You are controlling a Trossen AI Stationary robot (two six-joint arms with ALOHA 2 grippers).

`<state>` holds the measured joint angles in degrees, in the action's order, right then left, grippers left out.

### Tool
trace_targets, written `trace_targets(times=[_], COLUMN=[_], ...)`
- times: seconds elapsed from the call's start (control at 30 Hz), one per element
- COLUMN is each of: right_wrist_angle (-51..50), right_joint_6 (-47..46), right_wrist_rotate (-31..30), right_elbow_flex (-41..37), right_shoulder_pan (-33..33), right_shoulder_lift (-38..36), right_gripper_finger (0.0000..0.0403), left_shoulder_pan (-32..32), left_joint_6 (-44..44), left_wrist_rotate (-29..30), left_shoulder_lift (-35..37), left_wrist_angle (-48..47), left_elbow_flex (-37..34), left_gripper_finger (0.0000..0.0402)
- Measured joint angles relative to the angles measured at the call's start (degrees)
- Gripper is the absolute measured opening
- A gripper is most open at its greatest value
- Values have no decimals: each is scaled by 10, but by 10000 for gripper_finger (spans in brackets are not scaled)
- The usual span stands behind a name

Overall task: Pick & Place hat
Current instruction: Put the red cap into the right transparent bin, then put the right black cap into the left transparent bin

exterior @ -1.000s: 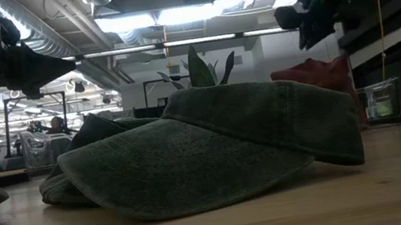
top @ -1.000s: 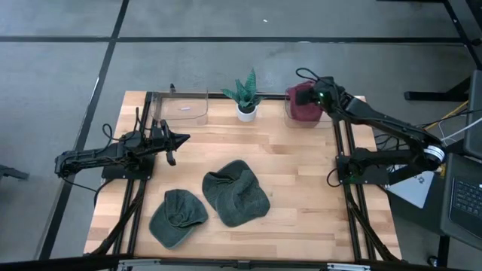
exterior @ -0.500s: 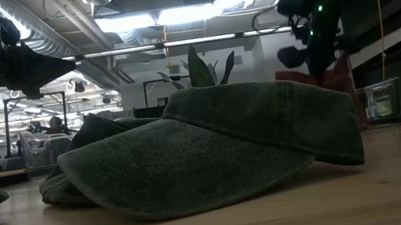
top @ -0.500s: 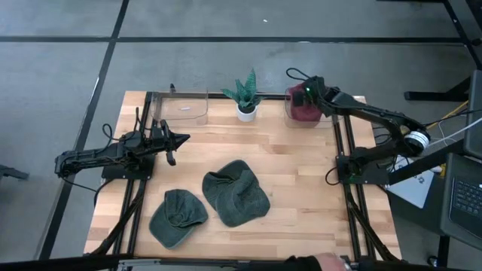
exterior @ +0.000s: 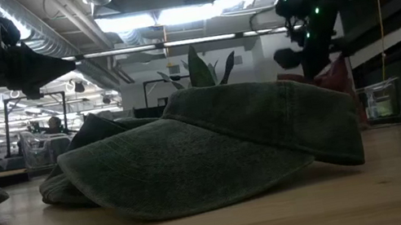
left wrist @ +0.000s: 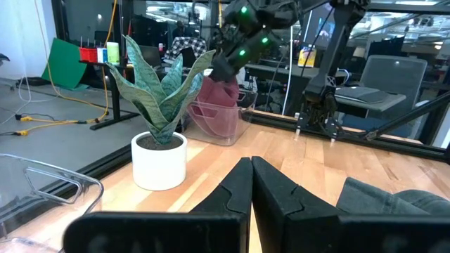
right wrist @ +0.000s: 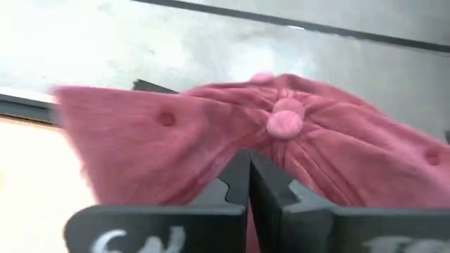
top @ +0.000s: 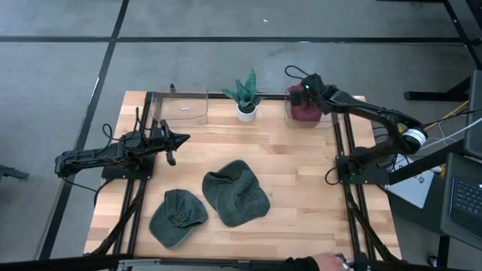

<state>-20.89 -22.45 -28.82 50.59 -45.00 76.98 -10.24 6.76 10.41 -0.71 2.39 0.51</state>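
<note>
Seen from above, the right gripper (top: 305,93) hangs over the crumpled maroon cloth hat (top: 301,111) in the clear plastic bin (top: 288,120) at the table's back right. Right wrist view: fingers pressed together just above the crown, gripping nothing; left gripper (top: 184,138) shut, far off.

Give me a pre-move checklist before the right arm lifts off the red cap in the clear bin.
1. Right gripper over the red corduroy cap: ok.
2. Right fingers shut: ok.
3. Cap fabric actually pinched: cannot tell.
4. Cap inside the clear plastic bin: ok.
5. Potted snake plant apart from the right arm: ok.
6. Left gripper shut, waiting at the table's left side, clear of the two green caps: ok.
</note>
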Motion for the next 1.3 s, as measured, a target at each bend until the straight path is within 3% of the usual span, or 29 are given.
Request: trace_targets(times=[0.33, 0.6, 0.9, 1.1, 1.3], right_wrist_angle=[-28, -50, -104, -88, -30], right_joint_6=[-10, 14, 119, 134, 199], right_wrist_rotate=[22, 155, 302, 316, 315], right_elbow_flex=[12, 13, 13, -48, -135], right_shoulder_pan=[89, 199, 339, 435, 510], right_shoulder_lift=[-130, -216, -288, -354, -429], right_gripper_finger=[20, 4, 13, 4, 23], left_shoulder_pan=[0, 0, 0, 0, 0], left_joint_6=[0, 0, 0, 0, 0], left_wrist_rotate=[0, 0, 0, 0, 0], left_shoulder_lift=[0, 0, 0, 0, 0], left_wrist_angle=[0, 0, 0, 0, 0], left_elbow_flex=[0, 0, 0, 0, 0], left_gripper_finger=[4, 4, 4, 4, 4])
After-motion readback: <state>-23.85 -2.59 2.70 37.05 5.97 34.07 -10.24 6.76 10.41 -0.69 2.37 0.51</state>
